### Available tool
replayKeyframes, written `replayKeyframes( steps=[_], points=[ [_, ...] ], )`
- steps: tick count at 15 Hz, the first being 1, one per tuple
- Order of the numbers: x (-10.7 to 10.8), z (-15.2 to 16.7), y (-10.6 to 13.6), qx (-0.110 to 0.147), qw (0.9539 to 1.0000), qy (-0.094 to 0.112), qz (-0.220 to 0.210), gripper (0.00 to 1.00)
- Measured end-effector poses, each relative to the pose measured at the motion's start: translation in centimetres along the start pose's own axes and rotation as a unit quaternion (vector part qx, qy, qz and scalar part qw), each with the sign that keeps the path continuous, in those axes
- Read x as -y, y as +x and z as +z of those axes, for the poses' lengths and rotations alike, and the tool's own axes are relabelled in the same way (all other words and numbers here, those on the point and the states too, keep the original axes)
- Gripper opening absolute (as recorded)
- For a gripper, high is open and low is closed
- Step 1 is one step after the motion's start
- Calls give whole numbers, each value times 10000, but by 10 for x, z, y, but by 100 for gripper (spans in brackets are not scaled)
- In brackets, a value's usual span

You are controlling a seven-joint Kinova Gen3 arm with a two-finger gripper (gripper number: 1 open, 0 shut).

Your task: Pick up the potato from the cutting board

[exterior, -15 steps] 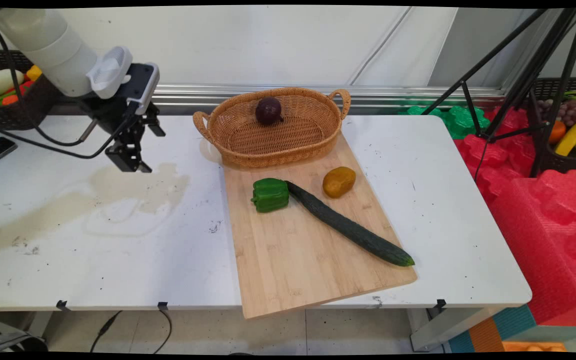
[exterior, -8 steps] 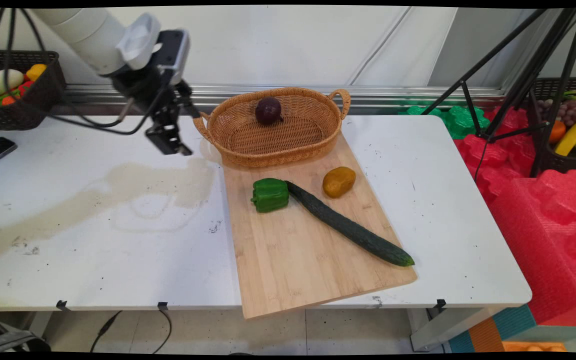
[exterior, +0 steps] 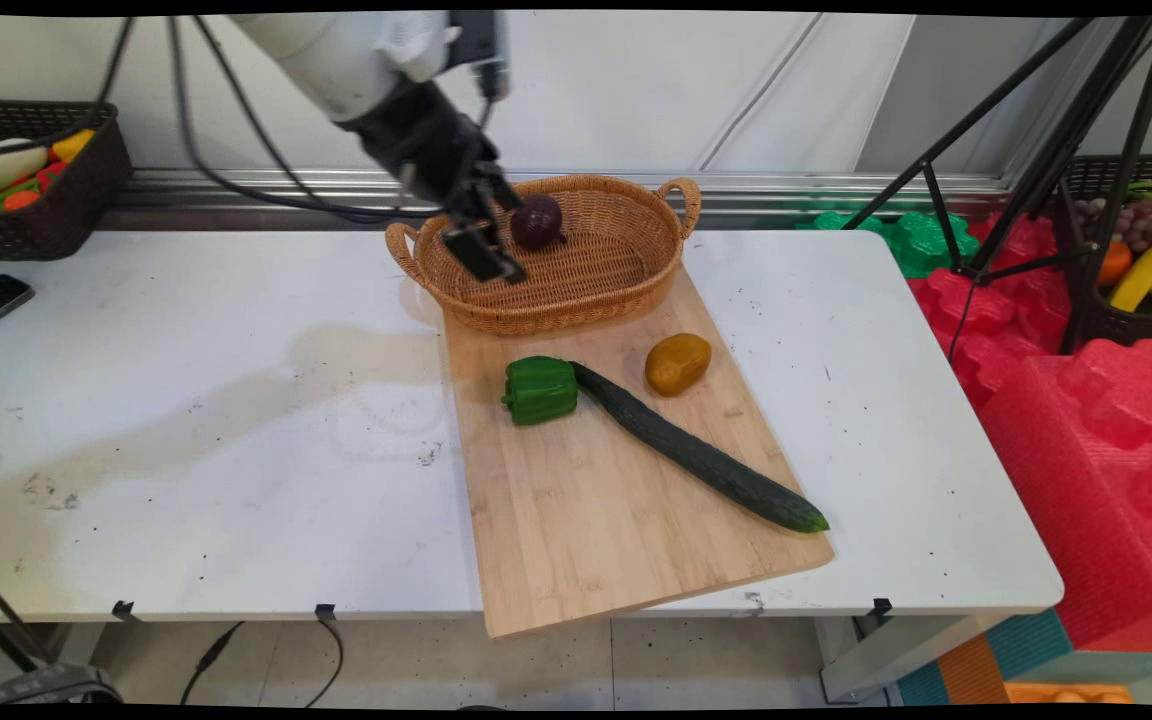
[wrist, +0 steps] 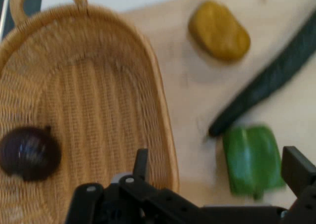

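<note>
Hand (exterior: 488,255) spread empty above wicker basket (exterior: 626,290), red onion (exterior: 537,221) inside

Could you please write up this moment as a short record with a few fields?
gripper: open, empty, above the basket's left part
basket: wicker, on the board's far end
onion: dark red, in the basket, right of the gripper
board: wooden, on the white table
pepper: green, on the board
cucumber: one end touching the pepper
potato: apart, right of the cucumber

I see a basket (exterior: 576,300) holding an onion (exterior: 536,221), and a board (exterior: 596,500) bearing a pepper (exterior: 540,390), cucumber (exterior: 696,455) and potato (exterior: 677,363).
</note>
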Motion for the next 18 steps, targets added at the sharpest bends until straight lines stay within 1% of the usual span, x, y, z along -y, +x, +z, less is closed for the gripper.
replayKeyframes(
  steps=[4, 6, 9, 14, 18],
  points=[
    [-5, 34, 36, -228, 9985, 24, -500, 100],
    [-8, 48, 46, -276, 9972, 22, -697, 100],
    [-16, 80, 62, -322, 9939, -5, -1057, 100],
    [-28, 134, 76, -266, 9880, 1, -1519, 100],
    [-35, 174, 78, -163, 9848, 23, -1727, 100]
  ],
)
